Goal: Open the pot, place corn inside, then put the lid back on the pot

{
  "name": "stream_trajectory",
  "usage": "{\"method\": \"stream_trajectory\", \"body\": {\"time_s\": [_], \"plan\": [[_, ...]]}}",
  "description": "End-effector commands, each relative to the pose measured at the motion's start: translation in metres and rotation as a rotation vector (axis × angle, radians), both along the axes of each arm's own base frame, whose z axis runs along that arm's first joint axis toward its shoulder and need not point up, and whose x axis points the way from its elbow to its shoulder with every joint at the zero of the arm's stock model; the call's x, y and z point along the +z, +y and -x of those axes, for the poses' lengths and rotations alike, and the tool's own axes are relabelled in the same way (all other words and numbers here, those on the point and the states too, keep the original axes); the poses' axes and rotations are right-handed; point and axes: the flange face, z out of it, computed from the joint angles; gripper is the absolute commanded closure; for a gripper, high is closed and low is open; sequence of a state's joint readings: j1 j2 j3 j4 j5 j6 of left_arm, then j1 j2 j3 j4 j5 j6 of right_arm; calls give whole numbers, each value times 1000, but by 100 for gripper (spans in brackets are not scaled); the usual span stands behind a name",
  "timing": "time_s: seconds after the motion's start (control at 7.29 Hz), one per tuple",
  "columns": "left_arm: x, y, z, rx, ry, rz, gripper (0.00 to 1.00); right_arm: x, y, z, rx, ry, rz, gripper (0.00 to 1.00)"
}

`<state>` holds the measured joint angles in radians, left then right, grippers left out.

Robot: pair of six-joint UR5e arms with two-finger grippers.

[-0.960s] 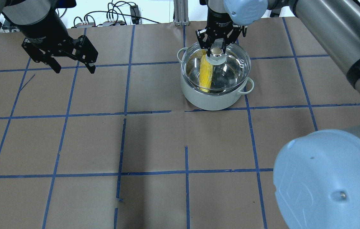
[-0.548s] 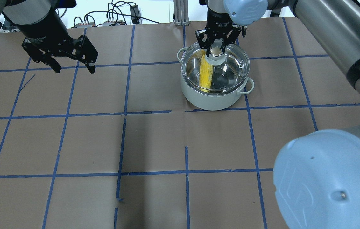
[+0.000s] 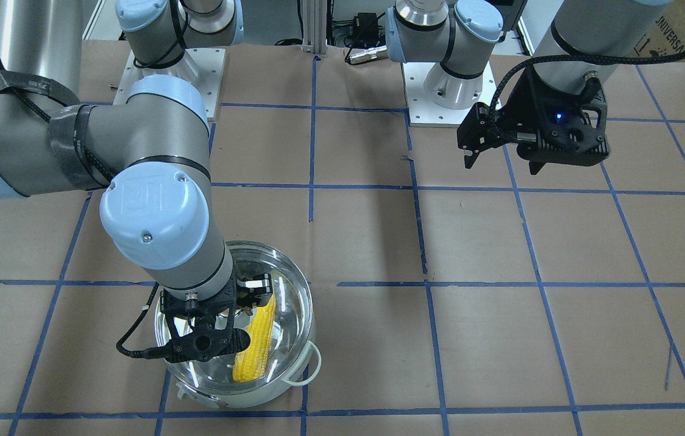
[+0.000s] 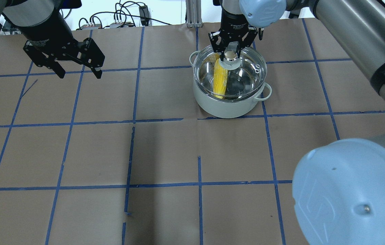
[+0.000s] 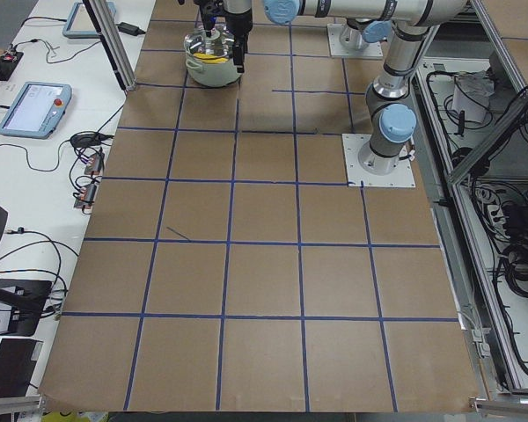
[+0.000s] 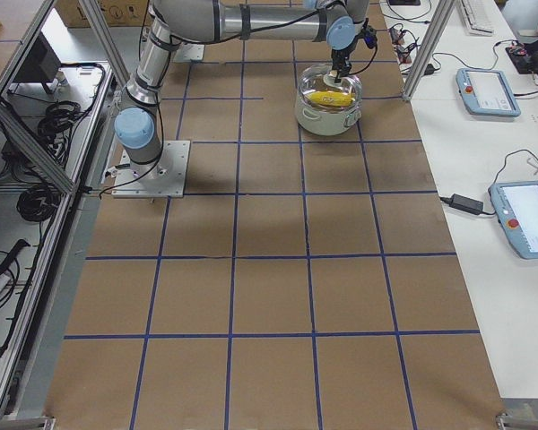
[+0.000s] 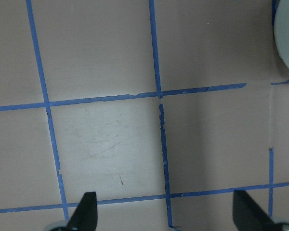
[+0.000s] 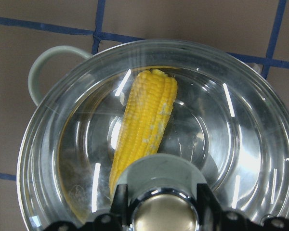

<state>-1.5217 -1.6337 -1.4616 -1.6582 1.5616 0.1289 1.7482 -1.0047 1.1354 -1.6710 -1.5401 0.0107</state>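
In the overhead view the pot (image 4: 226, 103) stands at the upper middle of the bench (image 4: 165, 153). The lid (image 4: 246, 76) covers its mouth, so the way in from above is closed. The right gripper (image 4: 231, 53) clasps the knob, and the right arm (image 4: 355, 34) crosses the upper right. The left gripper (image 4: 80, 73) hangs at the upper left with jaws apart, well apart from the pot. The lower half of the bench gives wide room to pass.

right wrist: lid (image 8: 219, 139) knob (image 8: 161, 216) cut off at 6 o'clock; left wrist: pot (image 7: 288, 33) clipped at 2 o'clock
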Motion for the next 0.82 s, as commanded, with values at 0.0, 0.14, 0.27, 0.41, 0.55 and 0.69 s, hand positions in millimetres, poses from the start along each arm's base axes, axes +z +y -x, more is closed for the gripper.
{"method": "stream_trajectory", "body": {"time_s": [0.0,0.14,0.27,0.41,0.55,0.69], "plan": [[0,0,0,0,0,0,0,3,-4,-1,1,-4,38,26],[0,0,0,0,0,0,0,2,-4,-1,1,-4,41,18],[0,0,0,0,0,0,0,0,-4,-1,1,-4,38,17],[0,0,0,0,0,0,0,-3,-6,0,-1,-3,35,16],[-1,0,0,0,0,-2,0,-3,-7,0,-1,-3,36,15],[-1,0,0,0,0,-2,0,-2,-5,0,1,0,37,16]]}}
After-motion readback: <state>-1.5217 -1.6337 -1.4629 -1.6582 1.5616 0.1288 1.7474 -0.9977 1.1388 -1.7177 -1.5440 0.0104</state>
